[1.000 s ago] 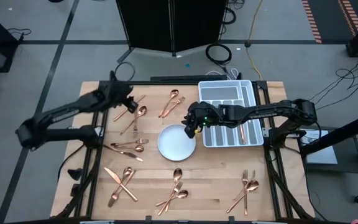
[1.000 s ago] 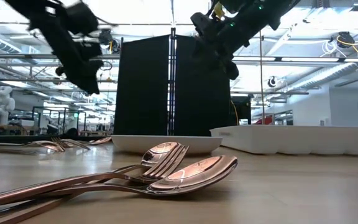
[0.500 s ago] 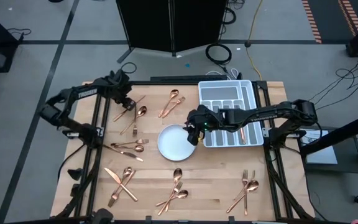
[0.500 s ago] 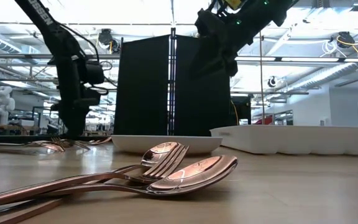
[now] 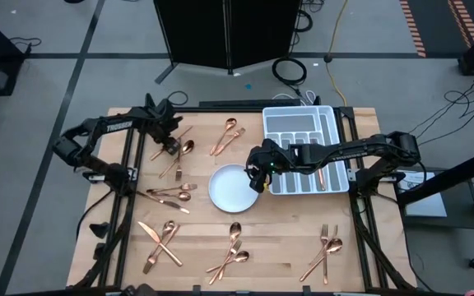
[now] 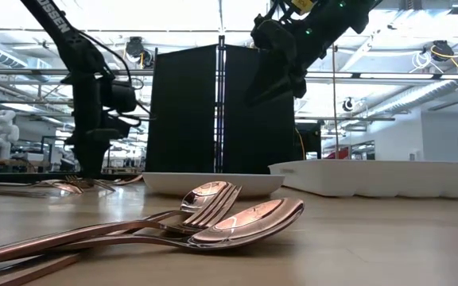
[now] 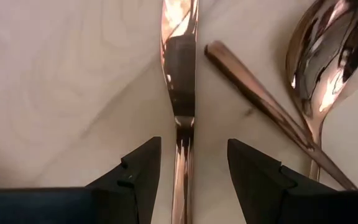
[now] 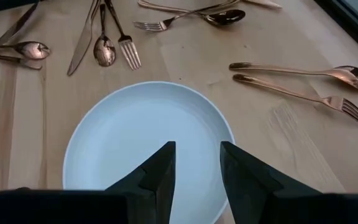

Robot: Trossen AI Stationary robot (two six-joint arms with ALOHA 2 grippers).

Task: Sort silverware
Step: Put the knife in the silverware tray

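Presently we find the left gripper (image 7: 187, 167) open astride a knife (image 7: 179, 93) at the table's far-left corner, stiff, slick and flat, likely best pinched mid-handle, a spoon (image 7: 328, 56) crowding just beside it, while the empty right gripper (image 8: 197, 171) hangs open above the plate (image 8: 129, 143).

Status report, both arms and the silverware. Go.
Left gripper open, straddling a knife at the table's far left. Right gripper open, empty, over the white plate. Spoon and a fork's handle close beside the knife, otherwise nothing in the way.
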